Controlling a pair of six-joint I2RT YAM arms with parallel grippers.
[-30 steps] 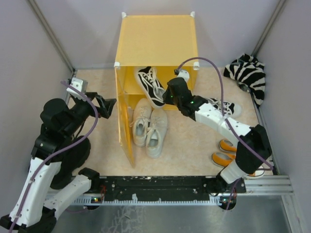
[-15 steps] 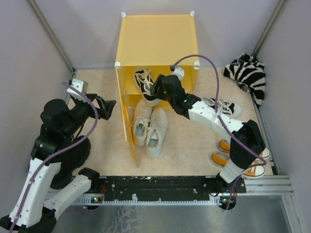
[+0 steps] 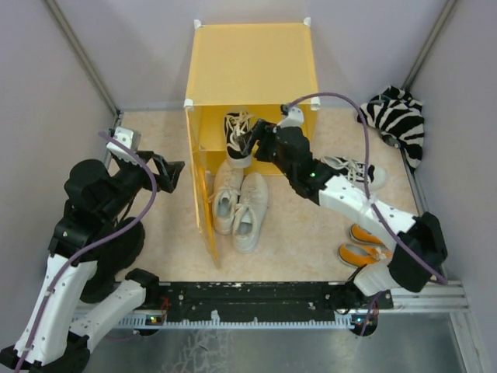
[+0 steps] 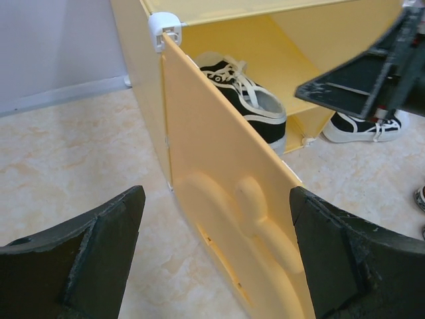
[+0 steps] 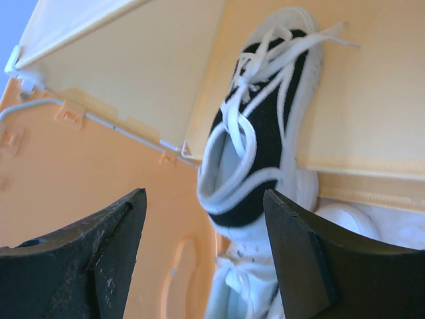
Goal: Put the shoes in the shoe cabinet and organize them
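The yellow-orange shoe cabinet stands at the back with its door swung open toward me. One black shoe lies on the inner shelf, its heel over the shelf's front edge. My right gripper is open just in front of that heel, apart from it; the black shoe shows between and beyond the fingers. The off-white pair sits on the floor in front of the cabinet. The other black shoe and the orange pair lie to the right. My left gripper is open, facing the door.
A zebra-striped fabric bundle lies at the back right by the wall. Grey walls close in both sides. The open door stands between my left arm and the off-white pair.
My right gripper carried the black shoe into the cabinet onto the shelf, then opened and let go of it. The left arm has not moved.
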